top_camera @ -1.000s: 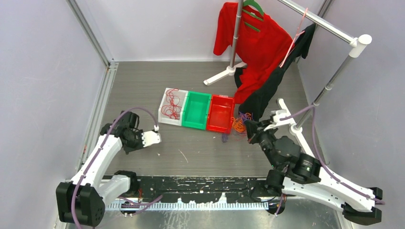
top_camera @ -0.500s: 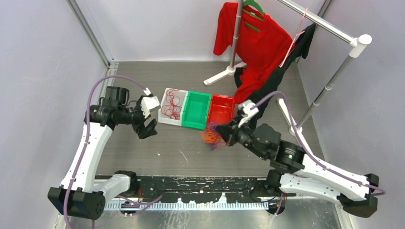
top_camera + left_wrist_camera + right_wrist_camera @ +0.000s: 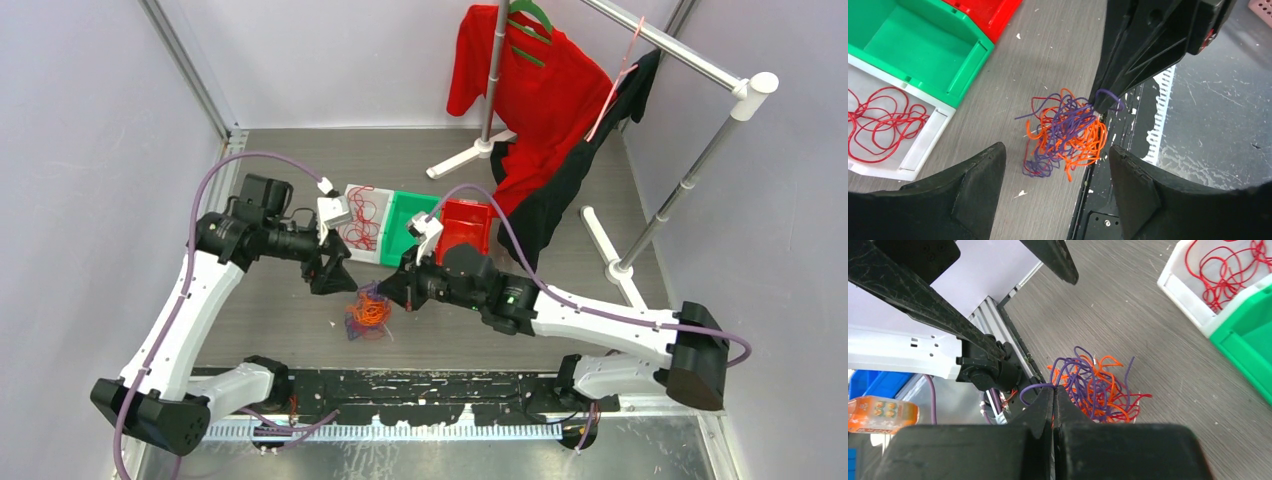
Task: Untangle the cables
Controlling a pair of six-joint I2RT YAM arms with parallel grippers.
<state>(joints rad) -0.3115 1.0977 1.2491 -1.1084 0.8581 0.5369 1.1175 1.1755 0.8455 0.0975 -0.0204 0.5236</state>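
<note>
The cables [image 3: 368,312] are a fist-sized tangle of orange, purple and red loops near the table's front edge. My right gripper [image 3: 392,298] is shut on a purple loop at the top of the tangle [image 3: 1093,390], fingertips pinched together [image 3: 1054,388]. The bunch [image 3: 1068,132] droops from those tips toward the table. My left gripper [image 3: 335,275] hovers just left of and above the tangle, open, its two black fingers [image 3: 973,180] spread either side of it without touching. More red cables [image 3: 362,218] lie loose in the white bin [image 3: 345,250].
Three bins stand in a row behind the tangle: white [image 3: 923,150], green [image 3: 395,262] and red [image 3: 487,212]. A clothes rack [image 3: 690,180] with a red shirt [image 3: 530,90] and a black garment [image 3: 570,190] fills the back right. The black base rail [image 3: 450,385] runs along the front.
My right arm has carried the tangle from beside the red bin leftward to in front of the bins. The left arm has swung in toward it, and its gripper has opened.
</note>
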